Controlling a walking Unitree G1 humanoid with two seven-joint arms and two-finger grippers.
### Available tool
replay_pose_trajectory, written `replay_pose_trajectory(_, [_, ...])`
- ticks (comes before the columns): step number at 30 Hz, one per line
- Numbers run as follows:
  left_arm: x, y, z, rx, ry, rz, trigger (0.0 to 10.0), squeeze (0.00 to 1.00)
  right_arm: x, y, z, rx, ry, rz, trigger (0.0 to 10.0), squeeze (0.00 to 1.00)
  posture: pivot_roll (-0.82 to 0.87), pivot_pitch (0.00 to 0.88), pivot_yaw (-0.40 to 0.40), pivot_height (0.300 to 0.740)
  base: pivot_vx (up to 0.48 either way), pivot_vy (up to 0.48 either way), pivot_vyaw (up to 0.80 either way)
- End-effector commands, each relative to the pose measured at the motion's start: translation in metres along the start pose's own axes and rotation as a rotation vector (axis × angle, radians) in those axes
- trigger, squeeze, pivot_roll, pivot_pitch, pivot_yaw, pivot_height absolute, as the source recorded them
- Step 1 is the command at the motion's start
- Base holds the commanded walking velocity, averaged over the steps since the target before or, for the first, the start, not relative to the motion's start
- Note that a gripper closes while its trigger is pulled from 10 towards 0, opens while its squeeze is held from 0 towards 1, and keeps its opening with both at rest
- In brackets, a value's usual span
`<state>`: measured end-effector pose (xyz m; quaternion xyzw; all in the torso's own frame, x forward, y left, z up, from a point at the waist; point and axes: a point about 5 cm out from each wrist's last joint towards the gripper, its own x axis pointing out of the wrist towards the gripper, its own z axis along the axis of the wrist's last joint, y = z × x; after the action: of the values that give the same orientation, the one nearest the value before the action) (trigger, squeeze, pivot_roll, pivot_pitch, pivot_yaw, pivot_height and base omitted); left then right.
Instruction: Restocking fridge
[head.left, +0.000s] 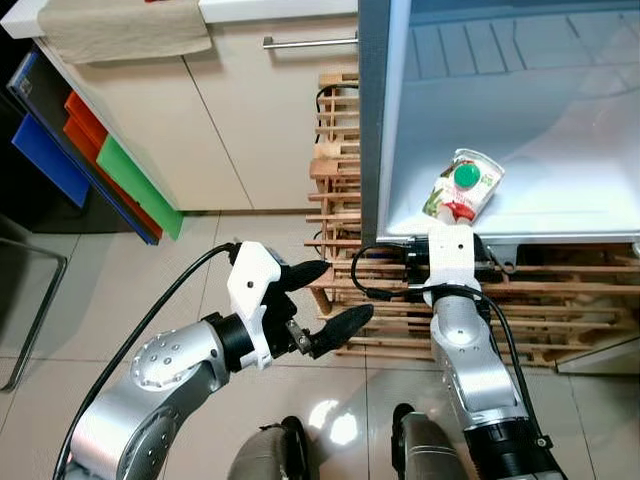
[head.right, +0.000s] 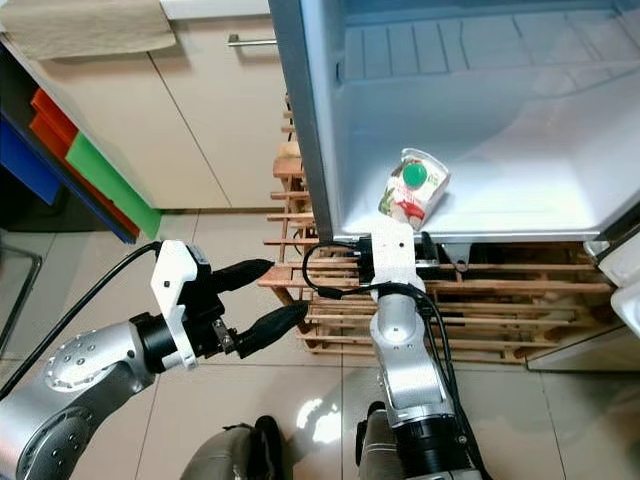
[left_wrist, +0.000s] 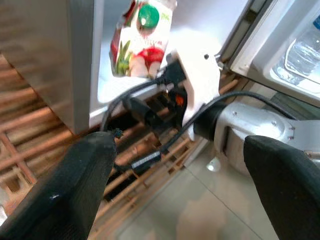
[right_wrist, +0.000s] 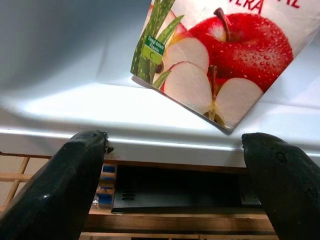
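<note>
Glossy printed juice carton (head.left: 462, 187), smooth white plastic fridge floor (head.left: 560, 200), raw wood pallet (head.left: 340, 180), shiny floor tiles (head.left: 150, 290).

Juice carton (head.left: 463, 186) — white, green round cap on top, red apple picture with apple slices and green aloe leaves on side. Stands tilted on fridge floor (head.left: 560, 200), near front edge, toward fridge's left wall; in right wrist view one lower corner sits close to lip. Cap faces up and toward camera.

Fridge (head.right: 480, 130) — open, pale white-blue interior, ribbed back wall, resting on wooden slatted pallet (head.left: 340, 180).
</note>
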<state>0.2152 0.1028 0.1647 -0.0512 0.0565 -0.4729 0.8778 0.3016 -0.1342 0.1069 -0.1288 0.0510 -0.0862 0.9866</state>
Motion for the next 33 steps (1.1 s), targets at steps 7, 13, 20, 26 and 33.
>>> replay_pose_trajectory(7, [-0.003,-0.009,0.002,-0.026,0.014,-0.009,10.0,0.00,0.007,-0.010,0.024,-0.027,-0.094,-0.069,10.0,0.00,0.03,0.309,0.134,0.740,0.000,0.000,0.00])
replay_pose_trajectory(13, [-0.006,-0.011,-0.003,-0.042,0.046,-0.022,10.0,0.00,-0.007,-0.010,0.015,0.016,-0.026,-0.032,10.0,0.00,0.02,0.304,0.123,0.740,0.000,0.000,0.00])
replay_pose_trajectory(20, [-0.002,-0.012,-0.015,-0.087,0.102,-0.041,10.0,0.00,-0.050,-0.005,-0.012,0.073,0.144,0.055,10.0,0.00,-0.03,0.286,0.110,0.740,0.000,0.000,0.00])
replay_pose_trajectory(26, [0.005,-0.010,-0.015,-0.087,0.080,-0.036,10.0,0.00,-0.048,-0.024,0.005,0.046,0.070,-0.020,10.0,0.00,-0.05,0.258,0.103,0.740,0.000,0.000,0.00])
replay_pose_trajectory(33, [0.008,-0.011,-0.015,-0.088,0.069,-0.036,10.0,0.00,-0.030,-0.042,0.018,-0.014,-0.004,-0.103,10.0,0.00,-0.05,0.232,0.096,0.740,0.000,0.000,0.00])
